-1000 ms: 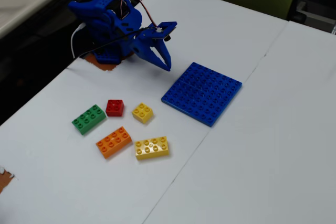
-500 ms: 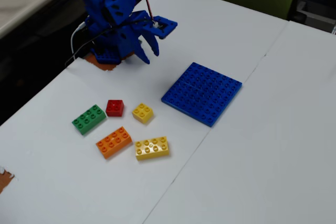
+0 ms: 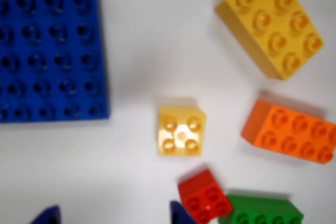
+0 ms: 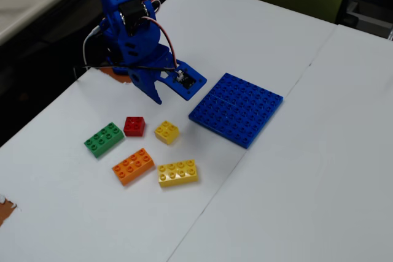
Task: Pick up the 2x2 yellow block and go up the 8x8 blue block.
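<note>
On the white surface (image 4: pixel 295 170) my open, empty pincer (image 4: pixel 169 93) hovers above the small square yellow plastic brick (image 3: pixel 181 130); I judge approach: lower, then grasp.

The arm (image 4: pixel 132 35) is bright blue printed plastic with black servos and red-white cables above 2 pointed blue fingers (image 4: pixel 156 92).

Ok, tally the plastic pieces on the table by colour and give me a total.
Yellow: 2, the 2x2 yellow block and the longer yellow brick
Blue: 1, the 8x8 blue block
Red: 1
Orange: 1
Green: 1
Total: 6
</note>
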Tool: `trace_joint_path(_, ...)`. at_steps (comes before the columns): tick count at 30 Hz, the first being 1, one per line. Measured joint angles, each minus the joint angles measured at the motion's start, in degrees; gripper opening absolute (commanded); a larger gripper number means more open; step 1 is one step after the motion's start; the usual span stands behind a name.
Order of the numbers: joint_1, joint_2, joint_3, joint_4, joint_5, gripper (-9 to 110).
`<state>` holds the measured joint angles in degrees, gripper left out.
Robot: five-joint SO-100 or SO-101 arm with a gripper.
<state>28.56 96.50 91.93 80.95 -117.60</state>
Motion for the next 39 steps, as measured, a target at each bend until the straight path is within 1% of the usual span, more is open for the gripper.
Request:
trace_joint_path(6, 3.52, -9.84, -6.59, -1.32, -0.88, 26)
trace_joint_path(10, 3.96, -16.0, -10.2, -2.46, -2.55, 27)
trace_joint_path(16, 4.83, -22.06, -11.78, -6.33, -5.27, 27)
trace_joint_path(29, 6.15, -23.29, -11.16, -8.0, -9.84, 28)
trace_joint_path(39, 6.77, -23.29, -8.79, -8.35, -11.25, 25)
